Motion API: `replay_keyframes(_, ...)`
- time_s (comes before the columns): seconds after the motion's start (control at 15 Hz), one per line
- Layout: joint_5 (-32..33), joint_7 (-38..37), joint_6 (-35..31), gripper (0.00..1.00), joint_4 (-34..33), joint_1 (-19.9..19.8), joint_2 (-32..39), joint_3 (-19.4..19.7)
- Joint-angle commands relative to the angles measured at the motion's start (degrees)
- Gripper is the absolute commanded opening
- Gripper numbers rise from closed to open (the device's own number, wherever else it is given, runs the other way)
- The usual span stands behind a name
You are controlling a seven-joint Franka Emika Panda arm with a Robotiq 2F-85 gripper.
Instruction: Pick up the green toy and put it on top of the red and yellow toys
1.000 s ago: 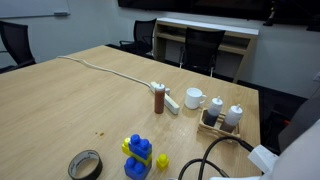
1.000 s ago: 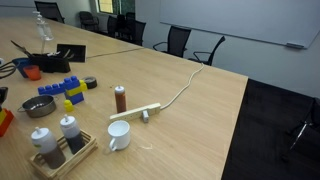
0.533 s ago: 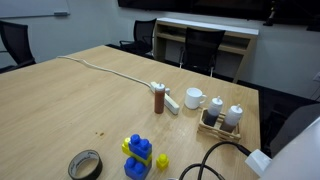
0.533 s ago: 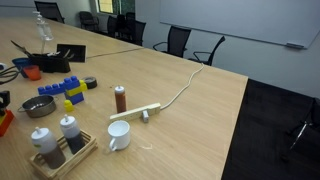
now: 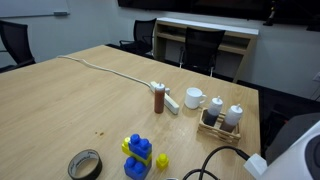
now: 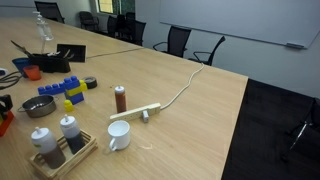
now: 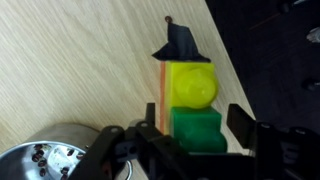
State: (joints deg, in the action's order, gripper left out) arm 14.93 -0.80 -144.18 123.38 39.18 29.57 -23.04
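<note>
In the wrist view the green toy (image 7: pixel 195 130), a small bright green block, sits against a round yellow toy (image 7: pixel 192 85). A thin red-orange toy edge (image 7: pixel 162 85) runs along their left side on the wooden table. My gripper (image 7: pixel 195 125) straddles the green toy and is open. There is a visible gap between the block and each dark finger (image 7: pixel 240 118). In an exterior view only the white arm (image 5: pixel 300 160) shows at the lower right corner; these toys and the gripper are out of sight there.
A metal bowl (image 7: pixel 50 155) lies close to the left of the gripper, also seen in an exterior view (image 6: pixel 40 106). The table edge (image 7: pixel 235 60) runs just right of the toys. Elsewhere are a blue-and-yellow block stack (image 5: pixel 138 156), tape roll (image 5: pixel 85 165), mug (image 5: pixel 194 98), brown bottle (image 5: pixel 159 99) and bottle caddy (image 5: pixel 222 117).
The white arm at the lower right of an exterior view has shifted slightly. Nothing on the table has moved.
</note>
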Motion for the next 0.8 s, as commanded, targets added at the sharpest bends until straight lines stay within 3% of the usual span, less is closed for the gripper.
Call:
replay_keyframes(0.0,0.5,-0.8,0.7,0.77,-0.2,1.9,-0.3,1.8)
replay_keyframes(0.13,0.5,-0.9,0.9,0.83,0.1,1.9,-1.1,1.9)
replay_keyframes(0.2,0.1,-0.4,1.3,0.96,0.3,1.5,-1.7,1.6)
replay_keyframes(0.33,-0.9,0.5,2.7,1.00,0.6,0.8,-2.9,0.9)
replay_keyframes(0.73,-5.5,4.3,9.2,1.00,0.9,-1.6,-8.9,-1.7)
